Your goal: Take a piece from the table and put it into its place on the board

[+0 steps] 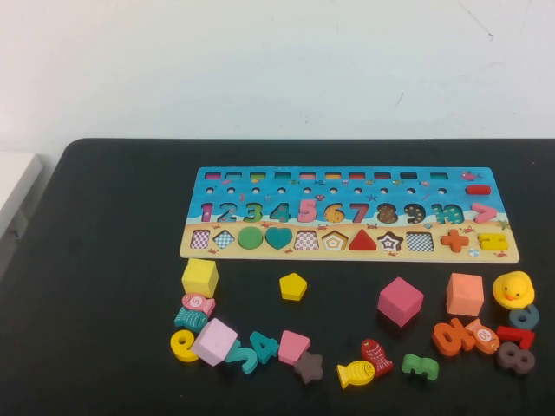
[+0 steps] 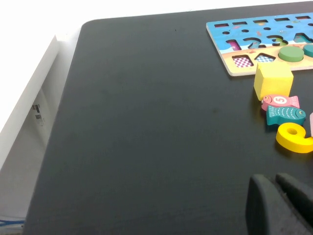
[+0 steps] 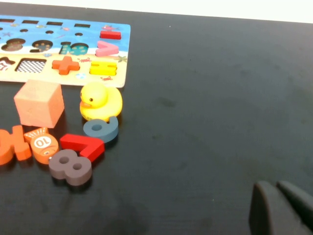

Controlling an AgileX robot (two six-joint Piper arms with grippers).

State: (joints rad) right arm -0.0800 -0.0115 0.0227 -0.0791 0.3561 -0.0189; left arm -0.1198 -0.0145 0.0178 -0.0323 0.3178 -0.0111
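Observation:
The piece, a small flat yellow pentagon [image 1: 293, 286], lies on the black table [image 1: 104, 260] just in front of the board [image 1: 503, 178]. The board's pentagon slot [image 1: 335, 240] in the shape row holds nothing. Neither arm shows in the high view. My left gripper [image 2: 273, 179] hovers over bare table to the left of the board's corner [image 2: 230, 68], shut and holding nothing. My right gripper [image 3: 275, 185] is over bare table to the right of the board's end [image 3: 124, 54], its fingers together and empty. The piece is out of both wrist views.
A yellow cube [image 1: 199, 277], pink cube [image 1: 400, 301], orange cube [image 1: 465, 294] and yellow duck [image 1: 513, 289] stand in front of the board. Several loose numbers, fish and a star [image 1: 308, 367] crowd the table's front. A white ledge [image 1: 13, 186] borders the left.

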